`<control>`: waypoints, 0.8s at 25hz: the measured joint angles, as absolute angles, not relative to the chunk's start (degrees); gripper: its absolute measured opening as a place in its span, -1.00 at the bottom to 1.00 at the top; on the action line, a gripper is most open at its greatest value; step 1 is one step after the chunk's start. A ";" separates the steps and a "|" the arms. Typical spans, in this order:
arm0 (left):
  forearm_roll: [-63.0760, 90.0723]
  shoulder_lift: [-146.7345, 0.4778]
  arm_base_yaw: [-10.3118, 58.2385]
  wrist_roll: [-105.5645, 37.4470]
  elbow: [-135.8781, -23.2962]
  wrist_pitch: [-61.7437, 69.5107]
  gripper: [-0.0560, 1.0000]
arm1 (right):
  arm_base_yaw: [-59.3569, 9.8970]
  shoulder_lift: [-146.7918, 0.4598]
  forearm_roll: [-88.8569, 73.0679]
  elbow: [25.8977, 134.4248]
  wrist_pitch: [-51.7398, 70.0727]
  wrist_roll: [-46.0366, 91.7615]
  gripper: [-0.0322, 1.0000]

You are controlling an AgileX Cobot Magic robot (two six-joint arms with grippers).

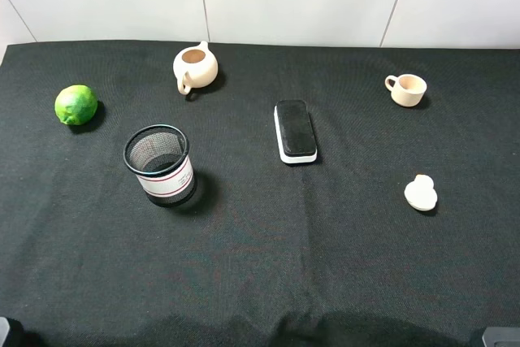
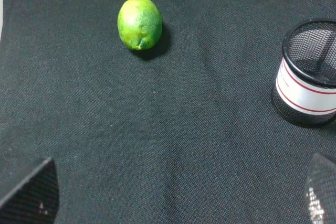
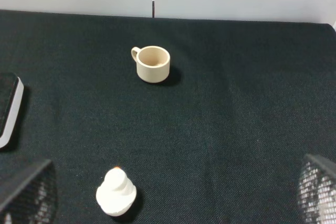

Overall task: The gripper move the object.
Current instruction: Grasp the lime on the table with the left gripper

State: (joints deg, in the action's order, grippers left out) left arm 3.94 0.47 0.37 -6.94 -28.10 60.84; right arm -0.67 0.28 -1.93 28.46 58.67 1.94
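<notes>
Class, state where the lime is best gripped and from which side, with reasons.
Grip the lime across its narrower middle, coming down from above. It lies on its side, slightly oblong, with nothing touching it; the mesh cup stands apart. The open left end effector likely spans it.

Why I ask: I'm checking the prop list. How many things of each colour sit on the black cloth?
Green: 1, the lime
Beige: 2, the teapot and the cup
White: 1, the small knobbed piece
Black with white: 2, the mesh pen holder and the board eraser
Total: 6
</notes>
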 joint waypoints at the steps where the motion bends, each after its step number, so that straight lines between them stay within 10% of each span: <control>1: 3.94 0.47 0.37 -6.94 -28.10 60.84 0.98 | -0.67 0.28 -1.93 28.46 58.67 1.94 0.41; 20: 3.94 0.47 0.37 -6.94 -28.10 60.84 0.98 | -0.67 0.28 -1.93 28.46 58.67 1.94 0.41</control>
State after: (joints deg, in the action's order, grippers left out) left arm 3.94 0.47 0.37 -6.94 -28.10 60.84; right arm -0.67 0.28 -1.93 28.46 58.67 1.94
